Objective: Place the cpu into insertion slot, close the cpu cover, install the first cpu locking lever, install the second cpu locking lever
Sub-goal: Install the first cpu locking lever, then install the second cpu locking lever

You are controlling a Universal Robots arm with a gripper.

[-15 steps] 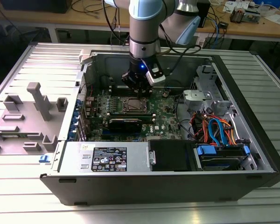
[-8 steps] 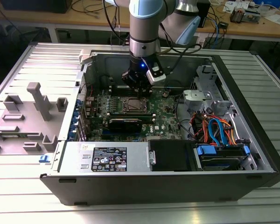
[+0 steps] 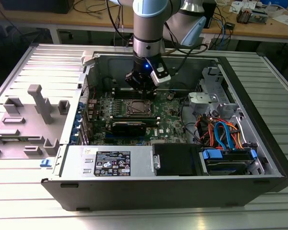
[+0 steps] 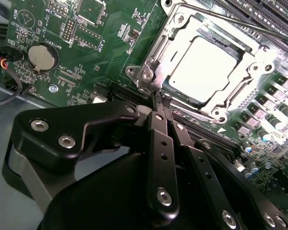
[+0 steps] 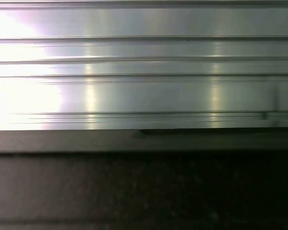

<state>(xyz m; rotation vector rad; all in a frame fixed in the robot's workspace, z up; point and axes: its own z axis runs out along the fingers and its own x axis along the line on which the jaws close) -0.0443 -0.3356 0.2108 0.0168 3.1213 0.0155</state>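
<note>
Gripper closed, apparently empty, at insertion slot edge, exterior view centre. Cpu seated under cpu cover. Locking lever likely stiff springy wire; grip near free end.

Single arm hung near-vertical in the exterior view, middle of scene, toward the far side. Wrist upright, small blue light lit low on it. Black gripper pointed straight down. In the second wrist view the black fingers sat pressed together, tips meeting, nothing held between them.
</note>
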